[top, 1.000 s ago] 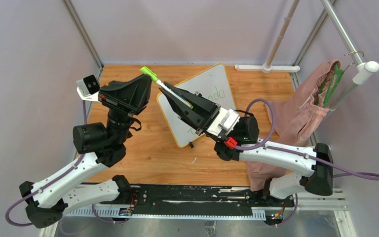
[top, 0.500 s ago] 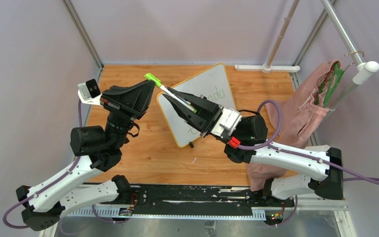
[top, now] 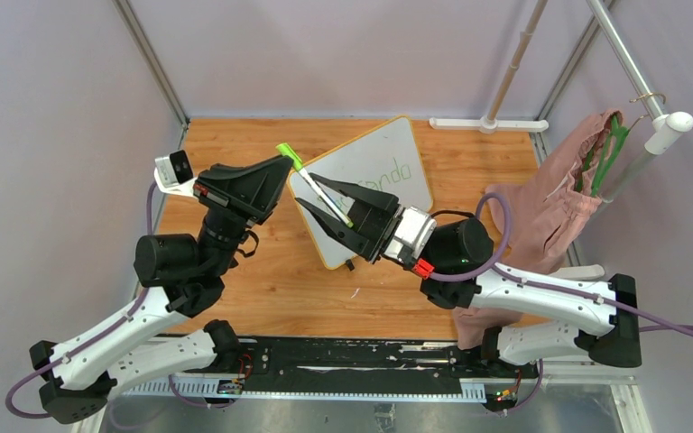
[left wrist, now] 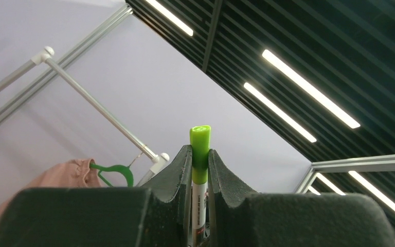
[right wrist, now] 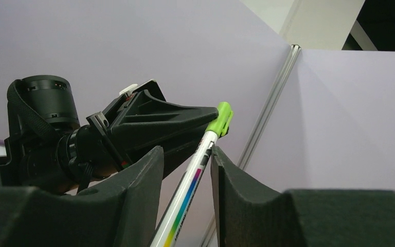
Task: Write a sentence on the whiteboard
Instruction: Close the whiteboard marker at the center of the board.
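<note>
Eyes on the whiteboard (top: pixel 372 152): glossy white with rounded corners and a thin yellow-orange rim. It sits skewed on the wooden table (top: pixel 262 280), toward 12 o'clock from the arm bases, with one corner aimed at about 1 o'clock. The sentence (top: pixel 390 174) is in green marker ink. Only a few letters ending in "do" show from above; the rest is hidden under the right arm. Over the board's 9 o'clock side hangs the marker (top: pixel 318 187), green cap toward 11 o'clock and tip toward 5 o'clock. The left gripper (top: pixel 285 162) is pressed tight on it at the cap end, and its own camera shows the fingers (left wrist: pixel 182 170) hugging the green cap on both sides. The right gripper (top: pixel 307 188) stands spread. From its wrist, the marker's barrel (right wrist: pixel 195 172) leans against one finger with a clear gap to the other, so there is no pinch. A second ago that right claw was clamped on the barrel. It has let go since, and its arm has sunk a little. The left claw and the cap have sunk a little too. One more letter of the green line has come out from under the right wrist. At 3 o'clock a pink garment (top: pixel 550 198) hangs where it was.
</note>
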`<action>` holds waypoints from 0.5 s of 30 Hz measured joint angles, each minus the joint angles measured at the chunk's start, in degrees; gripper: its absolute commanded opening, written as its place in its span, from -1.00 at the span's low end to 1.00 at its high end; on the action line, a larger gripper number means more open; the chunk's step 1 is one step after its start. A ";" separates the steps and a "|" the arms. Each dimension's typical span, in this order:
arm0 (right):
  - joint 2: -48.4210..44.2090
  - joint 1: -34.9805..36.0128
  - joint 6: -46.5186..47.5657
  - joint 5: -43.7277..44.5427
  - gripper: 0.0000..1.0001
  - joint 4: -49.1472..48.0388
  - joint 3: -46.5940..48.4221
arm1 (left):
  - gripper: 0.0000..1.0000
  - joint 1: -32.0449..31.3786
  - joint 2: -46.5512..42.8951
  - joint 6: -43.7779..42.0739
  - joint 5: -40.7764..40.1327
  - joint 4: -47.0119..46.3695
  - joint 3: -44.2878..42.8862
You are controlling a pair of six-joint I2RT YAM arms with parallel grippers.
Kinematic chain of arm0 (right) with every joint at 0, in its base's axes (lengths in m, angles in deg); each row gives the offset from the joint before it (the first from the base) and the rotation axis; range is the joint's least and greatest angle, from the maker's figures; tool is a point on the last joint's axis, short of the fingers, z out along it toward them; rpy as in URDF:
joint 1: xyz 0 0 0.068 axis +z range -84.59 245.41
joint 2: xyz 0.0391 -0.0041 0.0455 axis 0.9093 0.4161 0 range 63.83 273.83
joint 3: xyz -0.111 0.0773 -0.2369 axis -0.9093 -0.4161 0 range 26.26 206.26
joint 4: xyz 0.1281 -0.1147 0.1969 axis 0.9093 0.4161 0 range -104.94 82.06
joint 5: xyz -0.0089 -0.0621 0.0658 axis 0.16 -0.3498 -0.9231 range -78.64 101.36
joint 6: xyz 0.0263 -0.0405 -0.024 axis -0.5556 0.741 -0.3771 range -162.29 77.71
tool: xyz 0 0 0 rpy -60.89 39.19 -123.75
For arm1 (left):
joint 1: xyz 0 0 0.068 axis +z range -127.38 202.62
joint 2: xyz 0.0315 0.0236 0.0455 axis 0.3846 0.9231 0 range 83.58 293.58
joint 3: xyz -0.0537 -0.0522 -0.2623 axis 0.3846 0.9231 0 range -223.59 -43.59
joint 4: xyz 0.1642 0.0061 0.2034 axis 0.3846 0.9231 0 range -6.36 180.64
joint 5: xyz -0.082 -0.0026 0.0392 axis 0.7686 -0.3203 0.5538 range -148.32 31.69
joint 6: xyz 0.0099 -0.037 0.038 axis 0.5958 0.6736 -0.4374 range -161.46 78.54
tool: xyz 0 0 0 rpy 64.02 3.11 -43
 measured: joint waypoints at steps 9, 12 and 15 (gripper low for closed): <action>-2.89 0.66 -2.91 2.64 -0.03 8.02 -0.57 | -1.00 -0.22 -0.76 -0.37 -1.22 1.40 1.77; -4.11 0.70 -5.49 4.13 -0.02 11.41 -0.57 | -1.00 -0.24 -0.92 -0.50 -1.53 1.79 2.58; -5.29 0.70 -8.41 5.88 0.00 14.88 -0.57 | -1.00 -0.26 -0.94 -0.48 -2.08 2.40 3.30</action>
